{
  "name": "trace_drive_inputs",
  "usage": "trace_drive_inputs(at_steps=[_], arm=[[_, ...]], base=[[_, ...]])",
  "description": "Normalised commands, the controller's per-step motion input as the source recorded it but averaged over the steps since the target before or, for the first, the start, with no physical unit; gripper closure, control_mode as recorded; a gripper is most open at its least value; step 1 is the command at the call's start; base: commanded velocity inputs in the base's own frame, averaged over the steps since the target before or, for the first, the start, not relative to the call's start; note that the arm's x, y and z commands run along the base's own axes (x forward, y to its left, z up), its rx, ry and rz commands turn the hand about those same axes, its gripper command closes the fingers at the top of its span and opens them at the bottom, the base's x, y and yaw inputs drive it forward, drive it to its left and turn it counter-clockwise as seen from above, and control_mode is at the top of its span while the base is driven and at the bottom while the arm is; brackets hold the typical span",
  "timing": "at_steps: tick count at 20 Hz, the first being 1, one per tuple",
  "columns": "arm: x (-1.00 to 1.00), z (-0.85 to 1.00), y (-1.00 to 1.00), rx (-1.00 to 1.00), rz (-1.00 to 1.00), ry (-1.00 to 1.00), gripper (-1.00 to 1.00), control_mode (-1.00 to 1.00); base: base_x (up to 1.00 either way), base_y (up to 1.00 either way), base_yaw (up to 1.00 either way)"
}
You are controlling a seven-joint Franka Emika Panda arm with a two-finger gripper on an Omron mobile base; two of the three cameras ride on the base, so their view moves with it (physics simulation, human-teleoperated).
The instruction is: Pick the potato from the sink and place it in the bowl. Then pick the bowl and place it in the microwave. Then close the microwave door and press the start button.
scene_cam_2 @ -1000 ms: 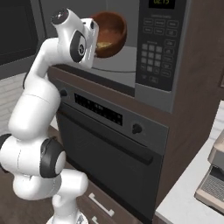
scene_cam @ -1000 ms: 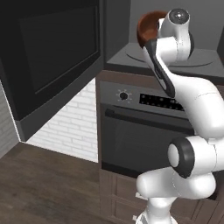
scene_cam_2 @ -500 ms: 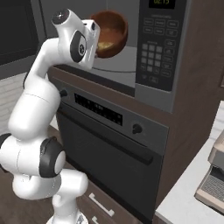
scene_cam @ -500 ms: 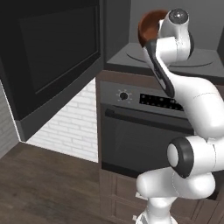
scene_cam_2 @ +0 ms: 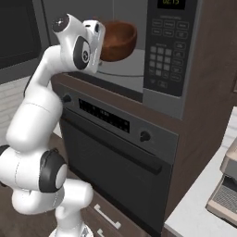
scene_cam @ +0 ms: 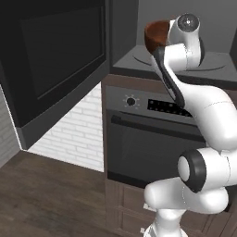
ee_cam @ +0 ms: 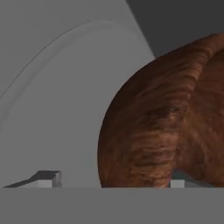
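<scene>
The reddish-brown bowl (scene_cam_2: 119, 39) sits tilted inside the open microwave (scene_cam_2: 152, 99), just over the pale turntable plate (scene_cam_2: 121, 70). From the left, the bowl (scene_cam: 154, 36) shows beside my white hand. In the hand view the bowl (ee_cam: 166, 127) looms close, and my gripper (ee_cam: 113, 179) stands open: one fingertip (ee_cam: 48, 177) is well clear of the wood, the other (ee_cam: 178, 180) sits at the bowl's wall. The microwave door (scene_cam: 60, 60) is swung wide open on the left. The potato and the sink are out of view.
The microwave's keypad (scene_cam_2: 166, 46) is right of the cavity. Below it is an oven with a knob (scene_cam: 132, 101), a display strip and a bar handle (scene_cam: 152, 127). A coffee machine (scene_cam_2: 227, 185) stands on a pale counter at far right. Dark wood floor lies on the left.
The fingers have spread apart from their earlier pinch on the bowl's rim. The arm and the bowl stay in about the same place inside the microwave.
</scene>
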Motion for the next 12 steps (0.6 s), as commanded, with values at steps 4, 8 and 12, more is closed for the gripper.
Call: trace_drive_inputs(at_steps=[4, 8, 12], arm=[[-0.01, 0.0, 0.0, 0.0, 0.0, -0.46, -1.0, -1.0], [-0.32, 0.16, 0.04, 0.0, 0.0, -0.48, -1.0, -1.0], [-0.87, 0.35, 0.02, 0.0, 0.0, -0.29, -1.0, -1.0]], base=[[0.0, 0.0, 0.0], [0.0, 0.0, 0.0], [0.0, 0.0, 0.0]])
